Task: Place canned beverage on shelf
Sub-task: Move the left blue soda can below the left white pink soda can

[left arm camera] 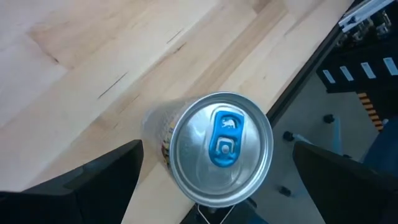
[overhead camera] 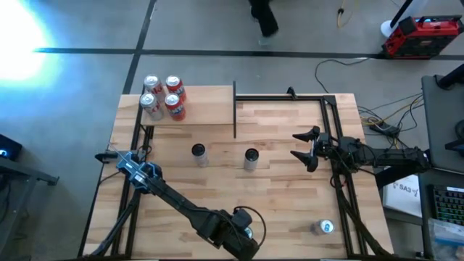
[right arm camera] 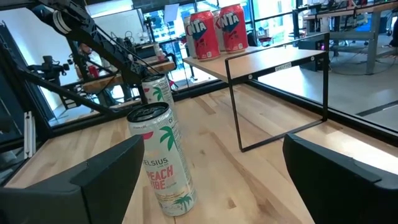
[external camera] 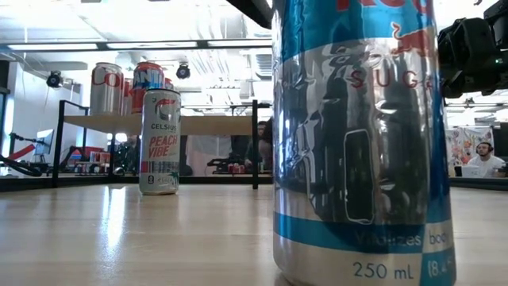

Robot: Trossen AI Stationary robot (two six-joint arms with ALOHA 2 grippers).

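Approach step: right gripper (overhead camera: 299, 148), fingers wide and empty, waits, facing the nearer can (overhead camera: 251, 159). Left gripper (left arm camera: 214, 186) hovers spread over the blue-tab can at the middle of the front edge; next, close in.

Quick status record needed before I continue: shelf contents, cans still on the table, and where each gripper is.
shelf: raised pale board, far left of table
on shelf: two red and two silver cans, clustered at its left end
table cans: two tall Celsius cans mid-table; two blue-tab cans, one near right front edge, one at middle of front edge
left gripper: open, near table's front edge, empty
right gripper: open, facing the nearer Celsius can, not touching
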